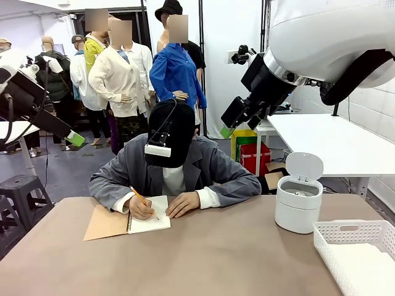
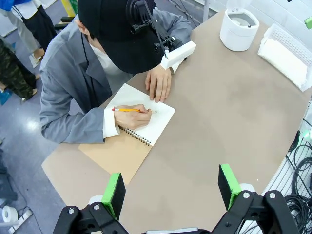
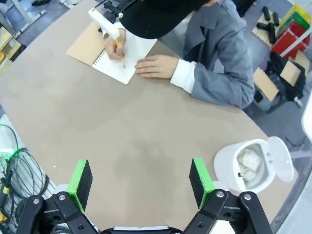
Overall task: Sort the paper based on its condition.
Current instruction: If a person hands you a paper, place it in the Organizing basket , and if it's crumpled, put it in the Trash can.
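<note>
Closest in, both pincers hung above the tan table with nothing in them: the left gripper had its green pads spread wide, and the right gripper was just as wide open and empty. Over on the robot's right side sat a white slotted basket with what looked like the paper lying flat and white inside it. Just beside it, a bit farther back, stood a round white bin with its lid flipped up, and the right wrist view showed some crumpled white wads down inside. Across the table lay a spiral notebook, brown cover folded out and a blank page up. A person in a grey jacket leaned over it, one hand holding a yellow pencil to the page and the other hand resting on the page's edge.
</note>
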`<action>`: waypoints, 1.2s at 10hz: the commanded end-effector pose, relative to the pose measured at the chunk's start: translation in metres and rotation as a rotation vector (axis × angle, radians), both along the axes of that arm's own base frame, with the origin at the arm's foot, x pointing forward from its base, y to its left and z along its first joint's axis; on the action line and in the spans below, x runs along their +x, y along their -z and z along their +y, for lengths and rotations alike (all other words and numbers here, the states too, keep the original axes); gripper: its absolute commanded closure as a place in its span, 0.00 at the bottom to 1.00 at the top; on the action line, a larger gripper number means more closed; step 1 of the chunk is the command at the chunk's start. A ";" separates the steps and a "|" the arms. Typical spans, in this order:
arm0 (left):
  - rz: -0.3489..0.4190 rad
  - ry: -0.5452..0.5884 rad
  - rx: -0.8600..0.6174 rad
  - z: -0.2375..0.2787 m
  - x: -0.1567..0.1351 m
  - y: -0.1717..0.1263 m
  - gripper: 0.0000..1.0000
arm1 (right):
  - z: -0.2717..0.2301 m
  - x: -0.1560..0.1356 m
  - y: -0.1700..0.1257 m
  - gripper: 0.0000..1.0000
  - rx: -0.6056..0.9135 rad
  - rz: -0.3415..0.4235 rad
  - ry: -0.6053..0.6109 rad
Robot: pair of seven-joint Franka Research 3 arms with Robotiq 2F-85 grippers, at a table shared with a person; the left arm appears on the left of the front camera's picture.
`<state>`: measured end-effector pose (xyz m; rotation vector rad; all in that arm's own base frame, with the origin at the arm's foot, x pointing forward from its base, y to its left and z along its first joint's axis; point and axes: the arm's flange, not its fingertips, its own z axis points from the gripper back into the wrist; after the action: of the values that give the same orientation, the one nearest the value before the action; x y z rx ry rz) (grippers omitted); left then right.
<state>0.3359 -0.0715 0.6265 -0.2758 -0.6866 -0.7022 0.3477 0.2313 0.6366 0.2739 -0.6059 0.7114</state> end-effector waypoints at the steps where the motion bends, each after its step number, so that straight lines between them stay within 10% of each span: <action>1: 0.001 0.000 0.001 0.000 0.000 0.000 0.00 | 0.000 0.001 0.001 0.00 0.009 0.008 0.003; 12: 0.013 -0.039 0.007 0.001 0.001 -0.001 0.00 | 0.000 -0.002 -0.001 0.00 -0.029 0.028 0.010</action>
<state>0.3362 -0.0711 0.6263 -0.2762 -0.6854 -0.6965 0.3475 0.2312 0.6358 0.2732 -0.5996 0.7125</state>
